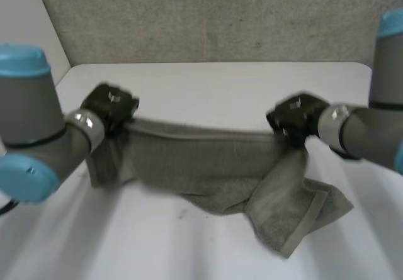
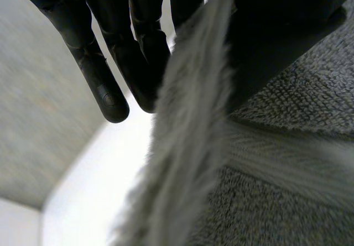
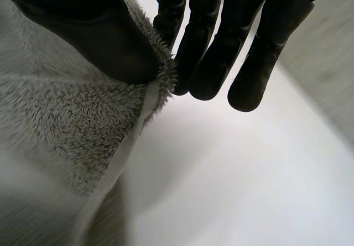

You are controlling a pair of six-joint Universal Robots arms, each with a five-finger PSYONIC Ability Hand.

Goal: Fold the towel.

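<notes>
I'd say the fold hasn't really begun. The grey towel [image 1: 201,160] hangs stretched between the two hands above the white table [image 1: 220,82]. Its top hem is pulled into a fairly straight line, while the lower part sags onto the tabletop in a rumpled heap, one banded end flopped out toward the right arm's side. The left hand [image 1: 112,107] pinches one end of that top edge, the cloth caught between its straight fingers [image 2: 105,85] and the thumb. The right hand [image 1: 295,117] nips the other end the same way, thumb pressed into the pile against its fingers [image 3: 207,63]. What's left, by my reckoning, is laying it flat and bringing one half over the other. It's thick terry, with fuzzy loops and a flat woven band near the hem, soft and limp with no stiffness in it
</notes>
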